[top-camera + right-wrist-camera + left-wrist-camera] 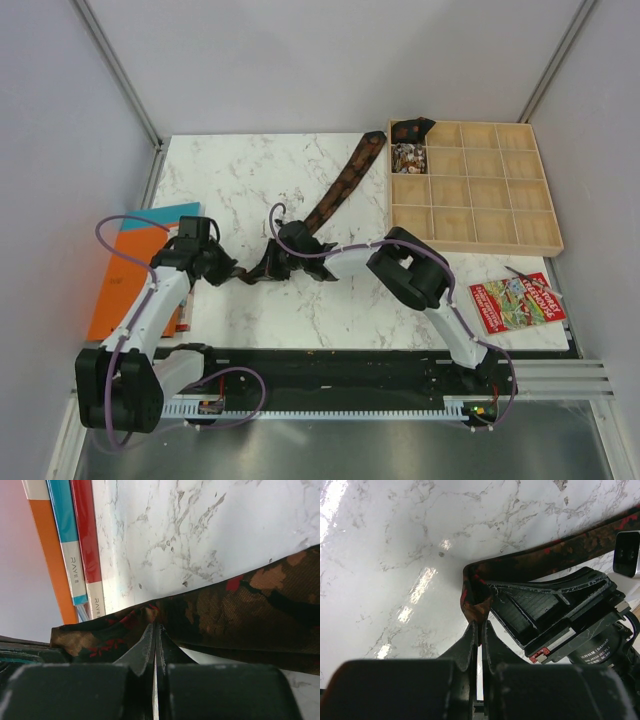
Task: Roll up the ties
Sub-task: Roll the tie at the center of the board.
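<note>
Nearest us, our left gripper (480, 630) and right gripper (155, 632) each pinch the tie (340, 190), jaws closed on its folded near end at mid-table. Books (125, 280) lie at nine o'clock, a booklet (517, 303) at four and a compartment tray (470, 244) at two. The tie is dark brown with reddish blotches and runs diagonally toward one o'clock. Our grippers hide its near tip. We cannot make out the dark bundle (412, 128) in the tray's corner cell.

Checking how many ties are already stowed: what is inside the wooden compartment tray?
Two far-left compartments of the tray are filled: a dark bundle in the corner, a light patterned bundle just nearer. The rest look bare. Anything beneath the bundles is covered.
</note>
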### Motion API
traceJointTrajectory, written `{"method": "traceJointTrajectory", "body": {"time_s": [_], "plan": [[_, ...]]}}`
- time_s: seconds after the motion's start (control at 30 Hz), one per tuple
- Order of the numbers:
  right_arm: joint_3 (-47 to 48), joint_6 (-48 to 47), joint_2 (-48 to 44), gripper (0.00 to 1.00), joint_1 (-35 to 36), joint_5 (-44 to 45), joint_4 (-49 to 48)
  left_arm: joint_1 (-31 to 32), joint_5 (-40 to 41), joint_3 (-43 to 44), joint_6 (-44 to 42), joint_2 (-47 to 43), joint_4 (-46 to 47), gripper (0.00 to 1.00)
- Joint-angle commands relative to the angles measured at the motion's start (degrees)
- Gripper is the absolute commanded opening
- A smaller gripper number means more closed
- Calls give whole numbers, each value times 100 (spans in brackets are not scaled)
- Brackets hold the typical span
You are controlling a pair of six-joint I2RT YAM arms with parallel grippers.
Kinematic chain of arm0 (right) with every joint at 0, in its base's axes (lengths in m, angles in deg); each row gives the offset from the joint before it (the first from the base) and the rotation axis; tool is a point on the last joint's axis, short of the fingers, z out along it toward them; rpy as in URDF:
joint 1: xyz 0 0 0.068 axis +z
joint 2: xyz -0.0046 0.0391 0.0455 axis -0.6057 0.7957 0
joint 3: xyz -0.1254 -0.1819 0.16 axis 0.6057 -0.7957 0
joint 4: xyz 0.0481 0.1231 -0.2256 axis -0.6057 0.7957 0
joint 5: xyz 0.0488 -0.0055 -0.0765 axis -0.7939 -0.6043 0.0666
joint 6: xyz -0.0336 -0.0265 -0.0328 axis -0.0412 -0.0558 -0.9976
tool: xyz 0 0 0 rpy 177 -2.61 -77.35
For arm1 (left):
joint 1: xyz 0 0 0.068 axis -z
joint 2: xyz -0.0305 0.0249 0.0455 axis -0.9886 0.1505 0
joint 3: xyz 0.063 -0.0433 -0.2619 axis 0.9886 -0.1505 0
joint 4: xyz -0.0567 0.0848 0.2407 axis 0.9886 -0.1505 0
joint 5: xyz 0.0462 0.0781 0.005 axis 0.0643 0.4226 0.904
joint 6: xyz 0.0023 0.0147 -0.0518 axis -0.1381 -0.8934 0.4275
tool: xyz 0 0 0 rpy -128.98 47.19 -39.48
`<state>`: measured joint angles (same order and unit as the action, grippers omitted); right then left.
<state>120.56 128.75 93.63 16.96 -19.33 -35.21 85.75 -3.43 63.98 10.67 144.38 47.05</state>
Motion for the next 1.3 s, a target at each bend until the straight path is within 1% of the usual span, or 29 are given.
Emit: {"method": "traceJointTrajectory", "body": {"time_s": [0.0,0.17,0.3,0.5,0.63,0.83,1.0,1.1,1.27], "plan": [[169,-38,99,0,52,-129,-31,87,-93,332,-66,209,240,2],[204,-90,160,0,52,-313,-66,227,-233,446,-32,542,416,2],[143,-169,143,0,8,-428,-119,324,-515,473,21,867,671,2],[-51,-319,-15,0,-176,-551,-75,561,-305,648,4,1316,715,2],[-77,-590,-252,0,-282,-648,337,623,-173,754,4,1536,742,2],[-77,-872,-586,5,-440,-657,952,667,-32,815,-5,1730,821,2],[-138,-1013,-832,9,-555,-788,1191,702,4,842,4,1941,909,2],[-261,-1127,-1069,11,-616,-797,1366,737,30,894,4,2055,944,2],[-770,-1391,-1561,12,-818,-674,1674,843,56,1035,-40,2318,979,2]]}}
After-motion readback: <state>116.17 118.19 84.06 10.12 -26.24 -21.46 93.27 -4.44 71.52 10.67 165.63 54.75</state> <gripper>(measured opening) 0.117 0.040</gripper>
